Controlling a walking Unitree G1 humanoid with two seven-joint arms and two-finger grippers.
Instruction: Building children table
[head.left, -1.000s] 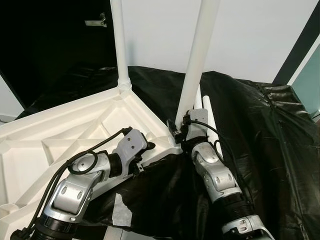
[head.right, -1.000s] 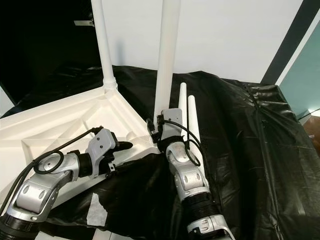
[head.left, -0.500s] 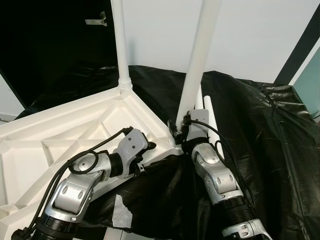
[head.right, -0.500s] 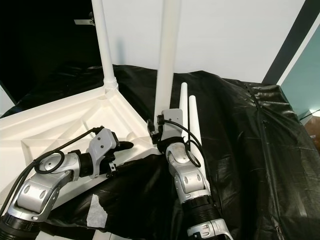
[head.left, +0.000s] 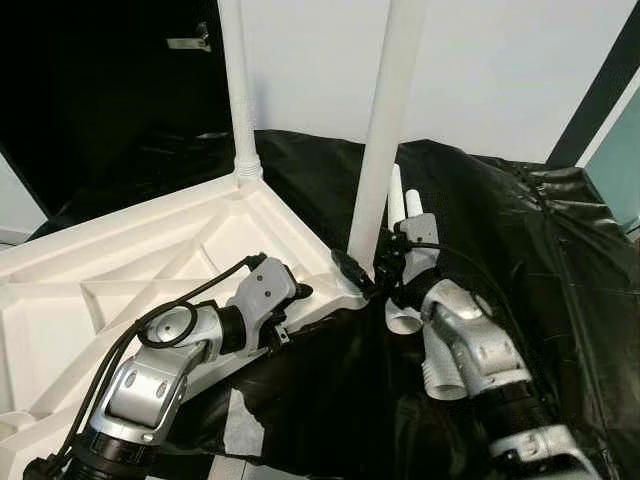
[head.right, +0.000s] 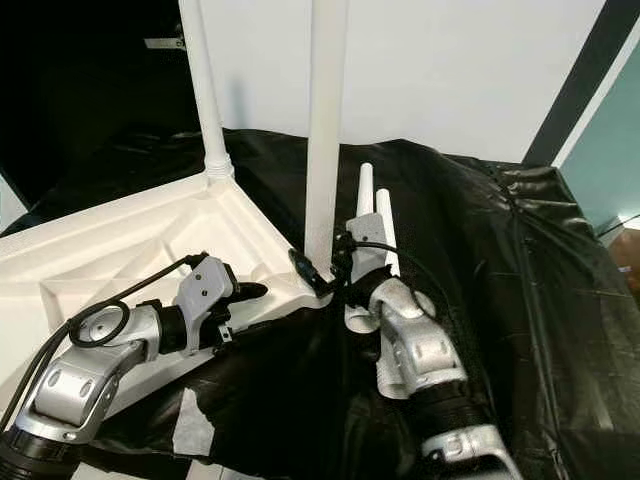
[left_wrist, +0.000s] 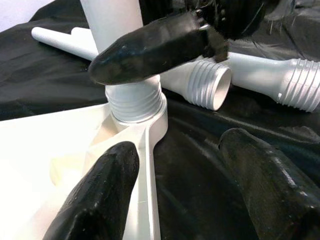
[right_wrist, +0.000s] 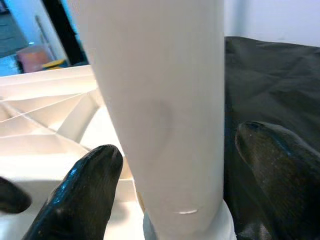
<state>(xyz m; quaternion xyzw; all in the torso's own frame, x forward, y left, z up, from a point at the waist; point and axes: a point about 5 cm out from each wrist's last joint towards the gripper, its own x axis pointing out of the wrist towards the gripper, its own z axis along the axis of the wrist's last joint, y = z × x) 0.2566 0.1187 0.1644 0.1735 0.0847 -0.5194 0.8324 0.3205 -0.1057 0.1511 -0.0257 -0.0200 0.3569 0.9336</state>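
White plastic makes up your tabletop (head.left: 120, 270), which lies upside down on a black sheet (head.left: 540, 250), ribs facing up. One leg (head.left: 238, 90) stands upright in the far corner socket. A second leg (head.left: 385, 130) stands upright in the near corner, its threaded base seated in the socket (left_wrist: 135, 107).

Your right end effector (head.left: 368, 275) sits at the foot of this near leg, fingers (right_wrist: 85, 190) spread on either side of the shaft without pinching it. The leg's long axis runs straight up from between them, so any twist must turn about that vertical line. Your left end effector (head.left: 290, 295) rests at the tabletop's edge just beside the same corner, fingers (left_wrist: 100, 200) apart, straddling the rim.

Two spare legs (head.left: 410, 215) lie flat on the sheet just behind your right arm, which is the nearer one to them.
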